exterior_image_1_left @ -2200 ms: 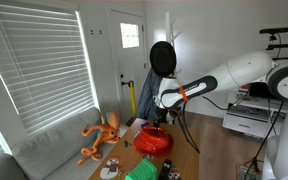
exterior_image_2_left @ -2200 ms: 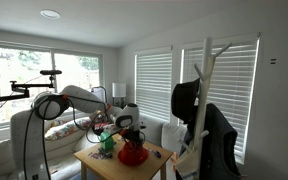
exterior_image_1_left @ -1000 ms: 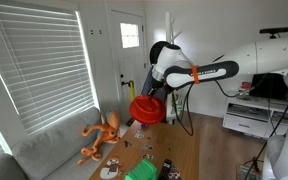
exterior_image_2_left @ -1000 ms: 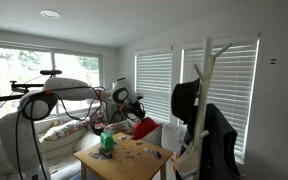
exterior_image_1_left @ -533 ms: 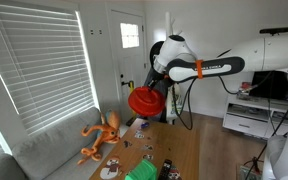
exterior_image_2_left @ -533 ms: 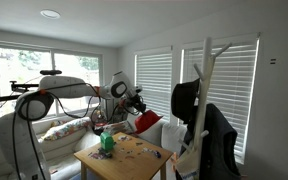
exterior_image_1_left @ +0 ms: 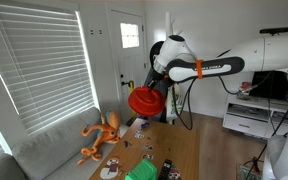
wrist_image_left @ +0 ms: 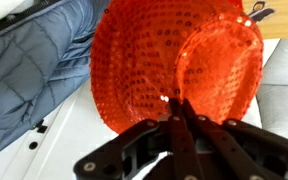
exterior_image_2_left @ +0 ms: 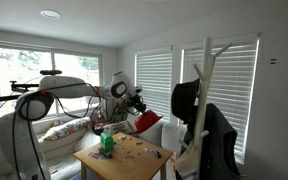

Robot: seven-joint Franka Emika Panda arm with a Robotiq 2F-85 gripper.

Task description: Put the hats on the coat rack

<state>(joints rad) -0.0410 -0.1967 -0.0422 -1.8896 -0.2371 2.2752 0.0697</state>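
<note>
One black hat (exterior_image_2_left: 185,101) hangs on coat rack (exterior_image_2_left: 208,62).

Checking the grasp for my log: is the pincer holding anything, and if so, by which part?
Yes. The pincer is shut on the red hat, pinching the top of its crown.

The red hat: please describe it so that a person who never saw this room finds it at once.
Find the white robot arm reaching above the wooden table. The claw at its tip pinches the red hat by the crown, up in the air. It is bright red and glittery, unlike the black hat hanging on the white coat rack.
</note>
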